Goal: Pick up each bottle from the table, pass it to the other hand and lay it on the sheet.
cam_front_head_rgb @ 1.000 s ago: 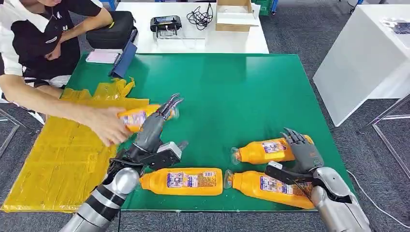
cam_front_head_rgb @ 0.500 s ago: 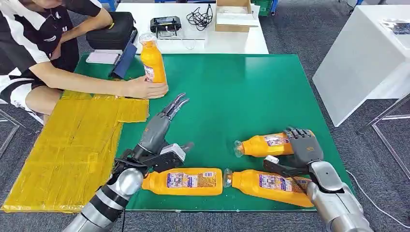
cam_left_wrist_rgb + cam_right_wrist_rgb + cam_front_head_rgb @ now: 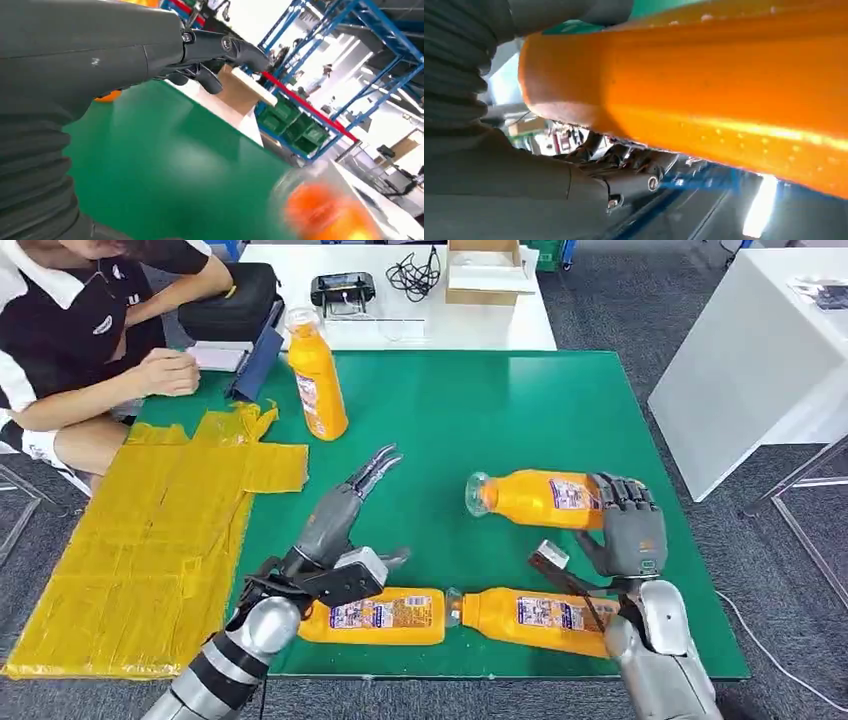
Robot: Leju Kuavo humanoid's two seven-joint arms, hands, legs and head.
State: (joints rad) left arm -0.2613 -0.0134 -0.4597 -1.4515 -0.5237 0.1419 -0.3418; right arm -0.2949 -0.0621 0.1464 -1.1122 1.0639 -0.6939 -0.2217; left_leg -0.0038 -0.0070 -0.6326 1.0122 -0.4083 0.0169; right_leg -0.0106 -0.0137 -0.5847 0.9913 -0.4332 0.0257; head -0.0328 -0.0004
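Here the right hand (image 3: 632, 530) fingers wrap the lifted bottle (image 3: 535, 497); left hand (image 3: 335, 520) fingers spread, holding nothing.

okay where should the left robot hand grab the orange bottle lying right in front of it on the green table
Grip the bottle around its labelled middle, coming down from above. It lies flat on its side along the table's near edge, so the long, even body offers the widest hold. The left robot hand hovers open just behind it.
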